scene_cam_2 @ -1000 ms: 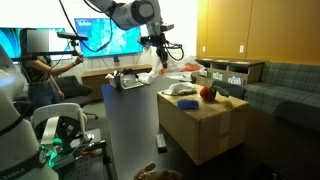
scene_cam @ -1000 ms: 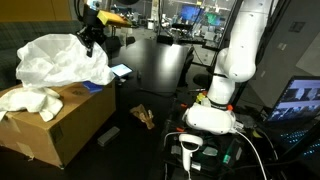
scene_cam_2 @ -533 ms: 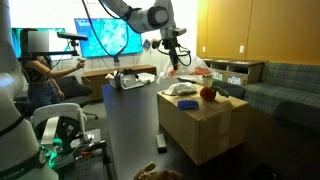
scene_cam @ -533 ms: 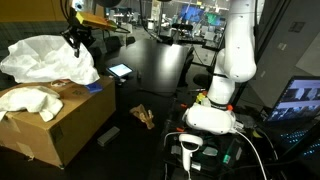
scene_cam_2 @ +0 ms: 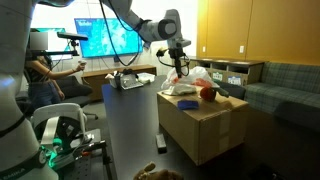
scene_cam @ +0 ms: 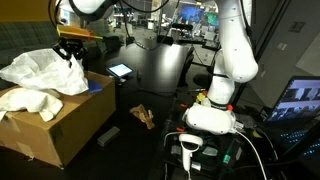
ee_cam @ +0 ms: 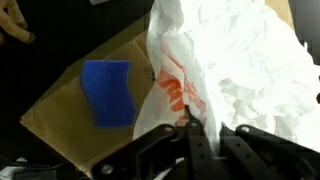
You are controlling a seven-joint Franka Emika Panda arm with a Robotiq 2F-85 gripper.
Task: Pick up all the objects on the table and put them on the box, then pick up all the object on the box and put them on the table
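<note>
Above the box [scene_cam: 62,128] edge, the pincer [scene_cam: 70,53] clamps a bag [scene_cam: 35,70].

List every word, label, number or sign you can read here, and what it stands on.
"EMIKA" can be read on the robot arm, in an exterior view.
Orange print on the plastic bag, wrist view: blurred, unreadable.
Monitor, in an exterior view: too small to read.
Screen, in an exterior view: too small to read.

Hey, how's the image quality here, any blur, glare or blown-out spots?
Wrist view: white plastic bag washed out, gripper dark and out of focus. In an exterior view the monitor glares; in an exterior view the table sinks into shadow.
</note>
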